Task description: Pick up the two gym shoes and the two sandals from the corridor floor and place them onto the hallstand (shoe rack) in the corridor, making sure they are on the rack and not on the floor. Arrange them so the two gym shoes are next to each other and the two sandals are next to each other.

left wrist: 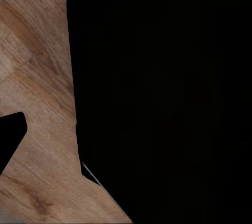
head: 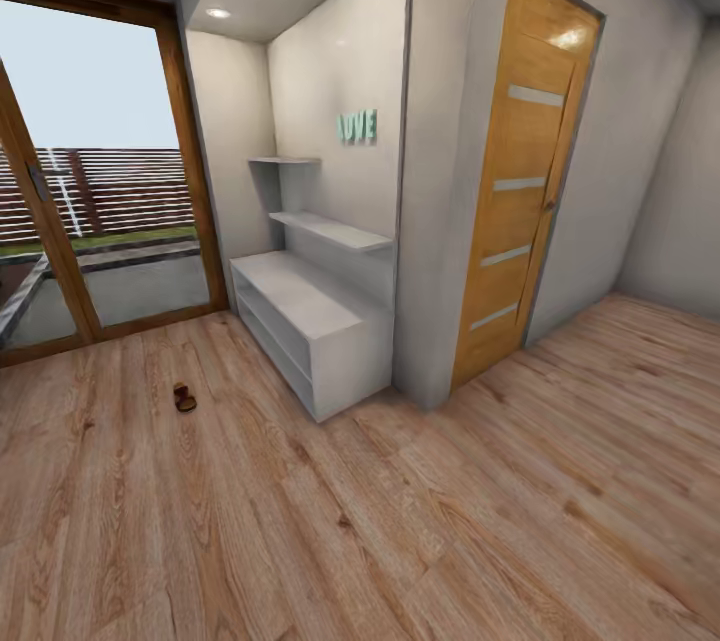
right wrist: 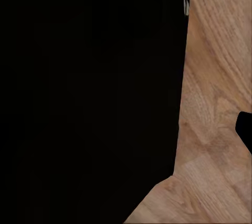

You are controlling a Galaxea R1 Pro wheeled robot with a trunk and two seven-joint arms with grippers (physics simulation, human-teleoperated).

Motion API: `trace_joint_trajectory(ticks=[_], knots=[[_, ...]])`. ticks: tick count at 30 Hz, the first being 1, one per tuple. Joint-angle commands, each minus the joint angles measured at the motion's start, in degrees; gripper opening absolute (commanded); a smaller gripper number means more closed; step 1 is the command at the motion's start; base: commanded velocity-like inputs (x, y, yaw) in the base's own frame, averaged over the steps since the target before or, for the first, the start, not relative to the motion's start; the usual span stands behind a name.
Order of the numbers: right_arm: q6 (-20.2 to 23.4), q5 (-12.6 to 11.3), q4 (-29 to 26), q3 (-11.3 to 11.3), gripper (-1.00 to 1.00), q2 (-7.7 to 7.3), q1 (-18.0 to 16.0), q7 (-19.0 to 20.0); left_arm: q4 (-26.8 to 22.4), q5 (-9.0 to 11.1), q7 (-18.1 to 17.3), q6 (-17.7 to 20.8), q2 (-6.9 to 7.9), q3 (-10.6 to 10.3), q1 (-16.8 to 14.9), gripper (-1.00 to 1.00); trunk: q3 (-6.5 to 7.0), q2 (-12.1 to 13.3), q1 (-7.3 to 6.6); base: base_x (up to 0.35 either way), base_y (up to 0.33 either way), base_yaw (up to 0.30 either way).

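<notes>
A single dark brown sandal [head: 185, 398] lies on the corridor floor [head: 300, 531], a small open-strapped shape with a rounded outline, near the glass door [head: 90, 211] and a little way out from the front corner of the hallstand [head: 315, 321]. No other shoe can be made out from here. The hallstand is a pale grey-white low bench with flat matte panels, two open shelf rows beneath its top surface, two stepped shelves climbing the alcove wall, and teal letters [head: 357, 126] mounted above them. The floor is light brown plank with clear grain and a faint sheen; beside the alcove stands an orange-toned wooden door [head: 525, 171] with pale inset strips. Both wrist views give dark robot body against the planks, so whether the fingers on either arm are spread or pressed together cannot be told. The step in hand looks like the approach: it would go best by rolling toward the sandal squarely, stopping with it within easy reach in front, and keeping the hallstand close enough that the carry afterwards stays short.
</notes>
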Motion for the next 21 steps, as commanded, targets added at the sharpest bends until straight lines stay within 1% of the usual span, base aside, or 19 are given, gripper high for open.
trace_joint_trajectory(ticks=[1, 2, 21], knots=[[-0.33, 0.18, -0.33, 0.09, 1.00, 0.17, -0.16, 0.33, -0.33, 0.17, -0.09, 0.13, -0.33, 0.17, 0.33, 1.00, -0.03, -0.02, 0.00, 0.000, 0.000, 0.000], [-0.35, 0.18, -0.66, 0.09, 1.00, 0.17, -0.17, 0.35, -0.61, 0.17, -0.09, 0.14, -0.62, 0.17, 0.38, 1.00, -0.03, -0.02, 0.00, 0.000, 0.000, 0.000], [-0.35, -0.16, -6.21, -0.17, 1.00, 0.09, -0.18, 0.32, -1.10, 0.29, -0.09, 0.21, -0.79, 0.22, 0.35, 1.00, -0.03, -0.02, 0.00, 0.000, 0.000, 0.000]])
